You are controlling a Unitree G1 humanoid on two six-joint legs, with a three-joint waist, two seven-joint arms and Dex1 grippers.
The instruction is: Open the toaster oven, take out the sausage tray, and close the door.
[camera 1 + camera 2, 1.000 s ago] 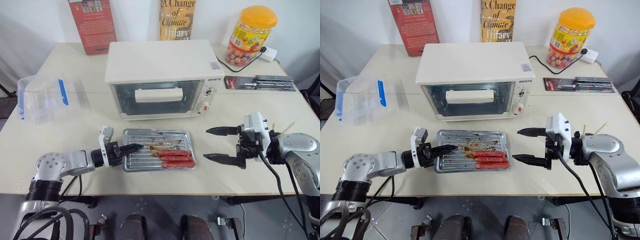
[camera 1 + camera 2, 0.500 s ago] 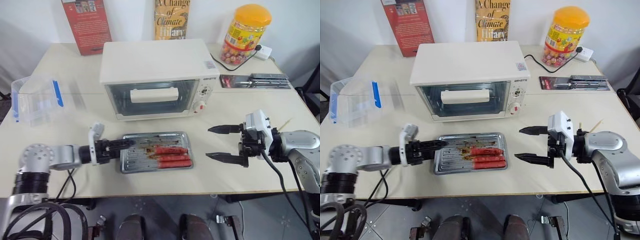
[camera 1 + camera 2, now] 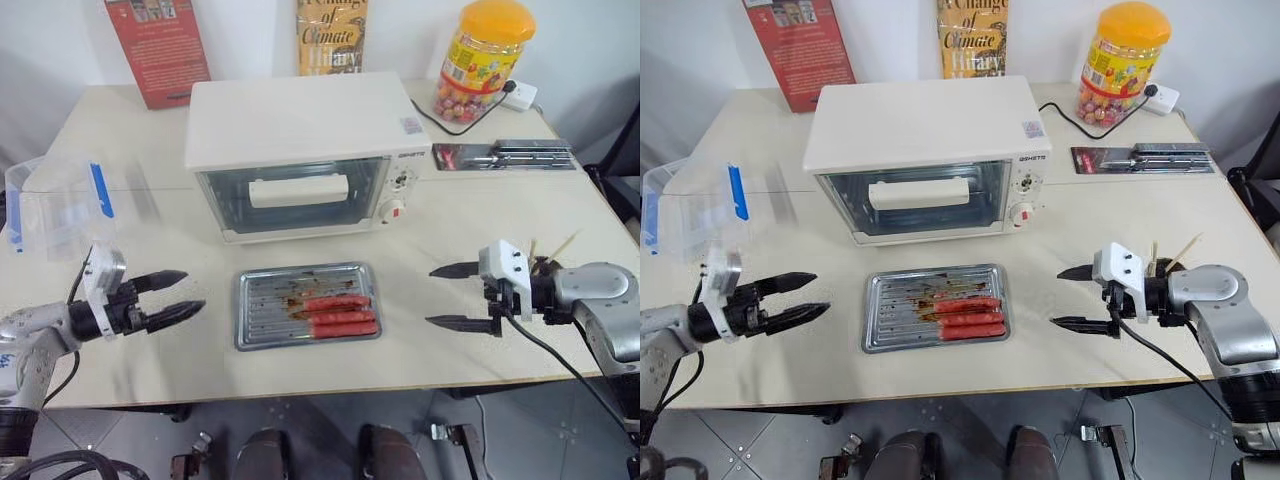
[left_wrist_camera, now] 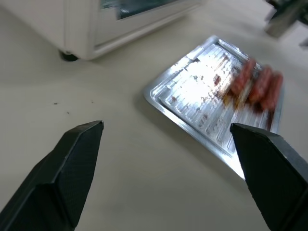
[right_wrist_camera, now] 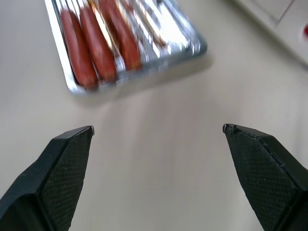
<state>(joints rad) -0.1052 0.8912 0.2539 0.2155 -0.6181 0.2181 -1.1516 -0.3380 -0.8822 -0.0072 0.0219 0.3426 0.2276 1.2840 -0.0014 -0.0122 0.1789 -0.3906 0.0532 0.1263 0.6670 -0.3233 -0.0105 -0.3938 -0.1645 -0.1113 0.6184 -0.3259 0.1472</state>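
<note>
The cream-white toaster oven (image 3: 300,120) stands at the table's middle with its glass door (image 3: 295,195) shut and the white bar handle across it. In front of it the silver sausage tray (image 3: 262,310) lies flat on the table, three red sausages (image 3: 342,315) in its right half. My left gripper (image 3: 192,290) is open, well to the left of the tray and holding nothing. In the left wrist view the tray (image 4: 202,94) lies beyond the open left gripper (image 4: 166,126). My right gripper (image 3: 430,296) is open to the right of the tray (image 5: 192,45), apart from it.
A clear plastic box with a blue clip (image 3: 55,200) sits at the left edge. At the back stand two books (image 3: 155,45), a yellow-lidded candy jar (image 3: 478,55) and a power strip (image 3: 520,95). A dark flat tool pack (image 3: 505,155) lies back right.
My left gripper has let go of the tray's left edge, opened, rolled and pulled away to the left. The right gripper drifted slightly right. The camera has shifted.
</note>
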